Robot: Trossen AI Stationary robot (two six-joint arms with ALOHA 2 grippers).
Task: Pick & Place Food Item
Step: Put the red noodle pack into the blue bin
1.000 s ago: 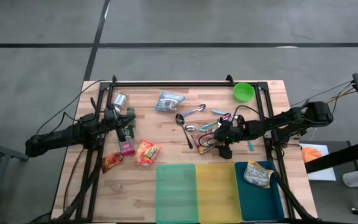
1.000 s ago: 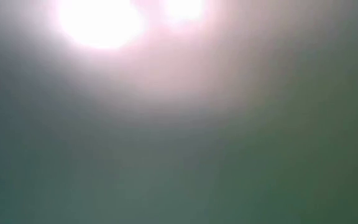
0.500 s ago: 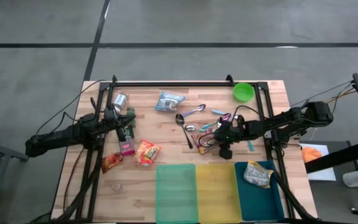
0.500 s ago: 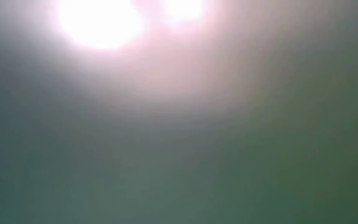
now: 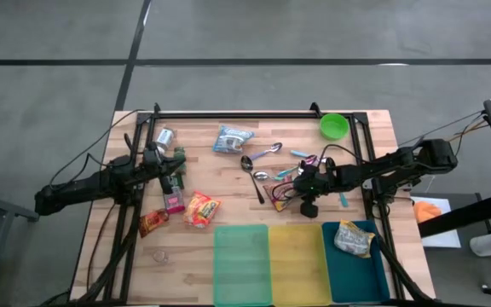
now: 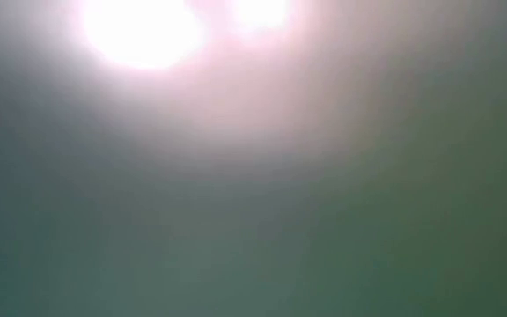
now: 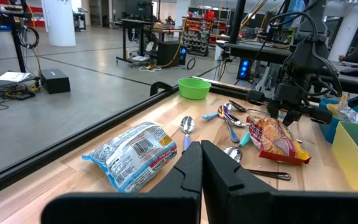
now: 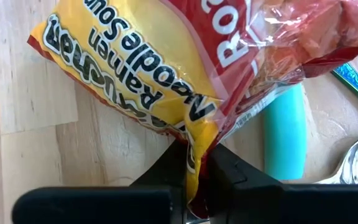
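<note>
Your ramen noodle packet (image 8: 185, 68) lies right of the table's middle, among the spoons (image 5: 262, 166). The right gripper (image 8: 194, 168) is clenched on its crimped edge, the only thin part to pinch. The teal bin (image 5: 380, 275) at five o'clock has open room. The left gripper (image 7: 201, 165) waits clenched, empty.
</note>
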